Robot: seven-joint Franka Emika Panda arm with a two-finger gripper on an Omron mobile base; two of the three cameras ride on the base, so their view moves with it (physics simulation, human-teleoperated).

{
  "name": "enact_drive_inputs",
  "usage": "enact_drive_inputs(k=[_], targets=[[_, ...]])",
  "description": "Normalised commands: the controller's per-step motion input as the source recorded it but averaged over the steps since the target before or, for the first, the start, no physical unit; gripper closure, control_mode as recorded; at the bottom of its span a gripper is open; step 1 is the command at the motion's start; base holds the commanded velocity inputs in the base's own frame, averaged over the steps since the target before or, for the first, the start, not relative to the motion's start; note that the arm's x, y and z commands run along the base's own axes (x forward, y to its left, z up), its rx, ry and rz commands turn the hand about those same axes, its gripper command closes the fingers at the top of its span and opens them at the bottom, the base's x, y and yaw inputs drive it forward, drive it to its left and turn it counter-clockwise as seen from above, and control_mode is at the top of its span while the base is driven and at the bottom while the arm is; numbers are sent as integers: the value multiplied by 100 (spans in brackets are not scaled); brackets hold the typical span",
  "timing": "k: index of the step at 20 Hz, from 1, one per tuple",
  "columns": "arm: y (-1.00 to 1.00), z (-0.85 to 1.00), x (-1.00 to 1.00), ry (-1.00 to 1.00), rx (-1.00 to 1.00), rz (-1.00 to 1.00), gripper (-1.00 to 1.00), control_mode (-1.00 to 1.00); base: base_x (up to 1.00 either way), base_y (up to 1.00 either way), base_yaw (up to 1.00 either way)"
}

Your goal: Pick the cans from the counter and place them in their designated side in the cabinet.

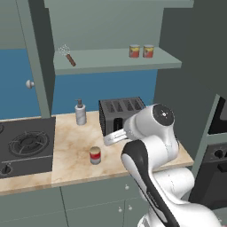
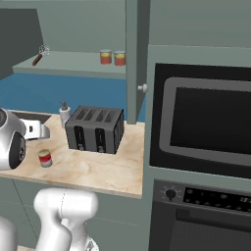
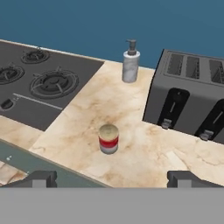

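1. The surface [image 1: 71,166] is a beige marble-patterned worktop with a grey-green front and round-knobbed drawers [image 1: 126,201] below it.
2. A black stove top [image 1: 24,146] with gas burners takes up the left end of the surface.
3. A red can with a pale band [image 1: 95,155] stands upright on the bare marble near the front edge, right of the stove and well apart from everything else; it also shows in the right base view [image 2: 45,158] and in the hand view [image 3: 108,138].
4. A dark four-slot toaster [image 2: 95,129] sits toward the far right of the surface, and a pale pump bottle [image 1: 80,112] stands at the far edge to its left, against the blue back wall [image 1: 106,88].
5. Above, the grey-green cabinet [image 1: 115,60] has a long shelf board bearing two cans [image 1: 141,51] just beside each other at the right end, and a whisk [image 1: 67,54] lying toward the left.
6. A tall door panel [image 1: 40,57] with a round knob stands open at the cabinet's left.
7. To the right of the surface is a built-in oven unit [image 2: 203,122] with a dark glass door and a control panel below.
8. The tool [image 3: 111,178] has its fingers spread wide apart and holds nothing; in the hand view the red can stands on the surface beyond the gap between the tips.
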Motion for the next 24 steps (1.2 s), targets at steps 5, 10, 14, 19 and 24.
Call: enact_drive_inputs(k=[5, 10, 14, 19, 24], targets=[[0, 0, 10, 0, 0, 0, -100, -100, 0, 0, 0], [7, -6, 7, 8, 0, 0, -100, -100, 0, 0, 0], [16, -13, 0, 9, 0, 0, -100, -100, 0, 0, 0], [10, -16, 0, 6, 0, 0, -100, -100, 0, 0, 0], [1, -22, 6, 0, 0, 0, -100, -100, 0, 0, 0]])
